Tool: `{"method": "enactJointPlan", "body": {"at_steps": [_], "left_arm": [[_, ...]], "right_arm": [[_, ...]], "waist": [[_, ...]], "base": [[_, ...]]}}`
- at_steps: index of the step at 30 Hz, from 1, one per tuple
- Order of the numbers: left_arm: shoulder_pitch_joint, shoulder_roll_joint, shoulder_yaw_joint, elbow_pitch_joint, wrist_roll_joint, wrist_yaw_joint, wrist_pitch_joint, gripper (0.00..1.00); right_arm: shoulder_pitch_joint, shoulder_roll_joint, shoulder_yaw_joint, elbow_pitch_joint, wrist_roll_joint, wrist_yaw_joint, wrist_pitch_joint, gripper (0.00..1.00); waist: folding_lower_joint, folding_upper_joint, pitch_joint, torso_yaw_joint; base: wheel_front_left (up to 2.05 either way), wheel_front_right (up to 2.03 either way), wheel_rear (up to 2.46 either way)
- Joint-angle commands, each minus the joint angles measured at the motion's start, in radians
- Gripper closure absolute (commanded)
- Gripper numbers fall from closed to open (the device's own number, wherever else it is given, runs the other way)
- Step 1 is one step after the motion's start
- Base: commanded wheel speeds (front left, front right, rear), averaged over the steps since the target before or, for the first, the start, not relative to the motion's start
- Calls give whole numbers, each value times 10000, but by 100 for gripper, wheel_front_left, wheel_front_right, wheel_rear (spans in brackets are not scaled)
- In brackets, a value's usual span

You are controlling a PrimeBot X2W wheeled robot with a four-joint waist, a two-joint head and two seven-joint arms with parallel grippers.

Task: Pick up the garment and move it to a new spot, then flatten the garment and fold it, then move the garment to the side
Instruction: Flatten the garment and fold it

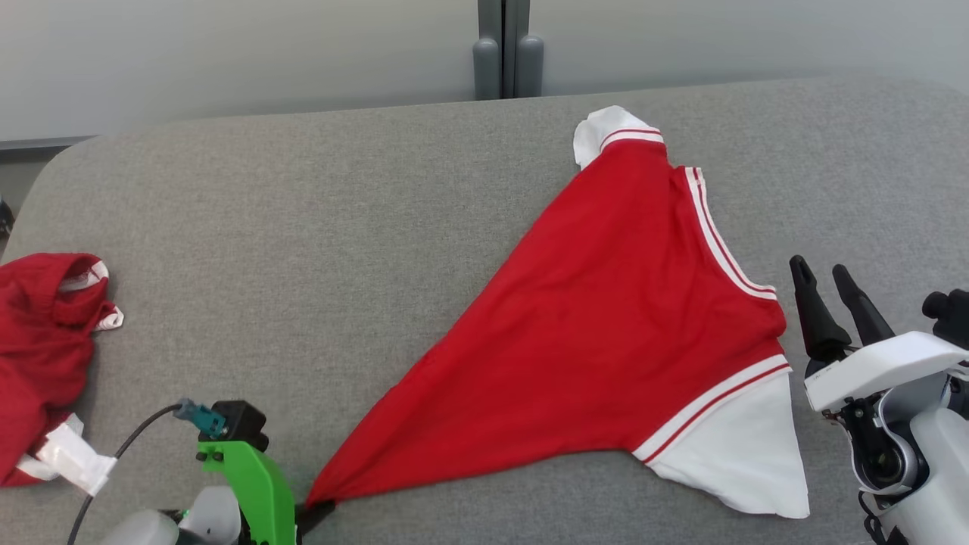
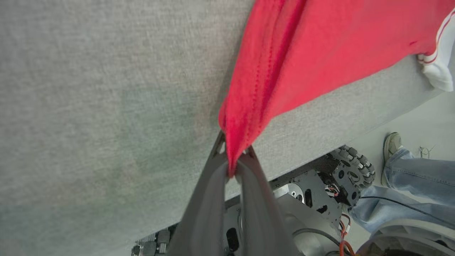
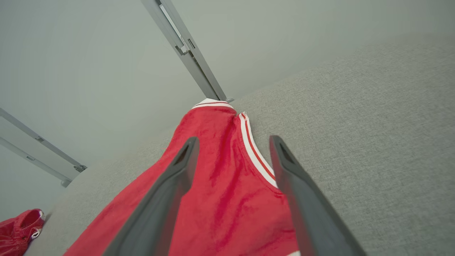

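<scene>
Left tool [image 2: 233, 153] pinches soft red garment [image 1: 606, 325], stretched triangular.

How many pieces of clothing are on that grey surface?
2: a red-and-white shirt stretched across the middle, and a crumpled dark red garment at the far left. None seems hidden.

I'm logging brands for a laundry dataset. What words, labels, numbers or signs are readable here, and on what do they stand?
No text can be read anywhere.
On the red and white garment: stripes only, no print.
On the white flap of the second red garment: too blurred to tell.
On the green bracket: no lettering.
</scene>
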Motion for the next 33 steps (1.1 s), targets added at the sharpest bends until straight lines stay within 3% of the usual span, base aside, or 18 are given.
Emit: {"method": "enactJointPlan", "body": {"at_steps": [1,2,3,4,5,11,16,20,23,30,33], "left_arm": [[204,110,90,170,-214,139,106,100],[223,118,116,287,-140,197,-1,100],[228,142,118,455,83,219,-231,77],[236,112,98,619,187,247,-431,11],[227,39,71,776,365,230,-735,0],[229,-135,265,797,927,19,-2325,0],[519,279,703,1,1269,363,-3263,0],[799,859,1304,-1040,1778,1058,-4236,0],[1049,1167,1897,-1898,2715,2035,-5707,0],[1433,389,2375,-2459,3531,3021,-8092,0],[1684,70,2450,-2342,3829,3367,-8616,0]], "right_arm": [[-93,-4,55,23,116,2,29,0],[-90,2,82,39,113,2,36,0],[-95,-5,123,50,124,2,33,0],[-104,-21,141,61,138,4,35,0],[-106,-42,157,78,148,4,20,0],[10,27,222,151,117,2,-20,0],[61,-52,164,57,37,4,-48,0],[118,-47,97,-76,-91,4,-212,0],[172,77,87,-264,-280,4,-543,0],[353,275,365,-764,-850,4,-820,0],[451,299,328,-997,-1273,4,-953,0]], "waist": [[0,0,65,-67],[0,0,78,-95],[0,0,97,-132],[0,0,111,-155],[0,0,114,-174],[0,0,23,-169],[0,0,-126,-63],[0,0,-292,37],[0,0,-496,114],[0,0,-872,109],[0,0,-1042,38]], "base": [[0,0,0],[0,0,0],[0,0,0],[0,0,0],[0,0,0],[0,0,0],[0,0,0],[0,0,0],[0,0,0],[0,0,0],[0,0,0]]}}
